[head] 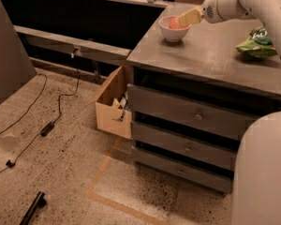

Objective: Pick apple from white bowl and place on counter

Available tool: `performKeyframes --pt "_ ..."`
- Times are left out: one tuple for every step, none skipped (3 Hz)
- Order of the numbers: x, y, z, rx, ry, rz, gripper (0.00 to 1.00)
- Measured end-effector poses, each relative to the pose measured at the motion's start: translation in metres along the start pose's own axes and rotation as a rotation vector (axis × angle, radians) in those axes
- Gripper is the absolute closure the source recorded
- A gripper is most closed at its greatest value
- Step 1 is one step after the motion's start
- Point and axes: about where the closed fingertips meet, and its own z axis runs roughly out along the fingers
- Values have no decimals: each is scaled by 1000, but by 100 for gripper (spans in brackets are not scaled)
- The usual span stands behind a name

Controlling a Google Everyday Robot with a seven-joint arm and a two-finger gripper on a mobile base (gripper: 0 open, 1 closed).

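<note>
Where the view is nearest, floor [61, 172]: speckled tan, a black cable [61, 102] trailing across it.
box [113, 104]: tan cardboard, open-topped, against the cabinet's left side.
drawers [192, 118]: three, grey, knobbed, under the counter.
counter [206, 55]: flat grey top.
bag [258, 43]: green and white, on the counter's right, well apart from the bowl.
bowl [173, 33]: white, upright, far left of the counter.
apple [173, 25]: pinkish-red, inside the bowl.
gripper [187, 18]: at the bowl's right rim, just beside the apple; whether it holds the apple cannot be told.

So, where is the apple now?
Upper middle of the camera view: the apple sits in the white bowl far back on the counter, the gripper beside it.
</note>
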Motion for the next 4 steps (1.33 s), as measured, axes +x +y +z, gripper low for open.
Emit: performKeyframes --pt "-9 7 13 -18 -10 -4 32" --pt "-11 10 27 -26 -6 -2 34" --pt "-7 9 43 -23 9 0 49" --pt "-6 6 55 -18 16 -2 62"
